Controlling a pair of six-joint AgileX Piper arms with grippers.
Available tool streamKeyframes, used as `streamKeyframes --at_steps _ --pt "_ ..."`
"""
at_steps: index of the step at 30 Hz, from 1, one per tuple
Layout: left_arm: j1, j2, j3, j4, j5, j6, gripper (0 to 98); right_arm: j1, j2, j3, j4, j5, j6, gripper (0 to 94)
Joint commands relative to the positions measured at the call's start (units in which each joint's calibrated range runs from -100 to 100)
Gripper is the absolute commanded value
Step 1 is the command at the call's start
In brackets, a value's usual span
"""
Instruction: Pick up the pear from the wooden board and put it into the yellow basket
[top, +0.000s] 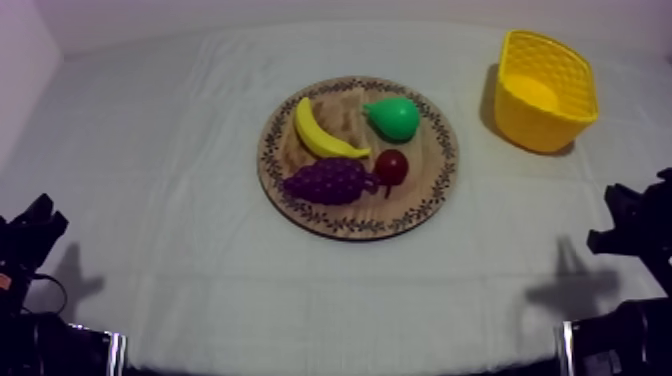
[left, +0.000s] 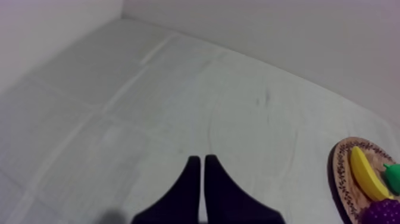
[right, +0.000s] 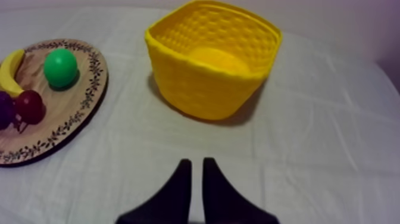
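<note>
The green toy pear (top: 393, 118) sits on the far right part of the round wooden board with the patterned rim (top: 437, 172), beside the yellow banana (top: 318, 130). The yellow woven basket (top: 540, 125) stands empty further right on the tabletop. Nothing looks begun: the right arm, nearer both, should reach in, part its jaws and straddle the pear. The right jaws and left jaws lie pressed together, holding nothing, at the near corners.

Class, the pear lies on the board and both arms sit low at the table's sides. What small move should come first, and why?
Probably the right gripper should reach toward the pear, opening on the way. It lies shut, holding nothing; the pear sits on the side of the board nearest the basket, and this gripper faces both.
</note>
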Motion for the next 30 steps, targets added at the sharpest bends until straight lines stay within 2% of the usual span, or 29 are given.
streamKeyframes --at_steps 1,7,11,22,25,30 --pt "-0.03 -0.04 0.0 0.01 -0.01 0.0 0.1 0.66 4.93 -6.69 -1.38 0.97 1.64 8.7" --pt "-0.03 -0.04 0.0 0.01 -0.01 0.0 0.1 2.32 17.73 -26.94 -6.74 5.66 8.43 8.5" --pt "-0.03 -0.04 0.0 0.01 -0.01 0.0 0.1 0.81 27.39 -39.49 -7.77 6.54 11.38 8.5" --pt "-0.03 -0.04 0.0 0.01 -0.01 0.0 0.1 -9.0 51.71 -62.53 -3.85 11.11 11.98 9.3" --pt "-0.03 -0.04 0.0 0.01 -0.01 0.0 0.1 -11.66 57.75 -65.07 -2.9 9.53 11.04 9.7" --pt "-0.03 -0.04 0.0 0.01 -0.01 0.0 0.1 -17.25 68.13 -66.63 0.33 6.0 7.67 10.0"
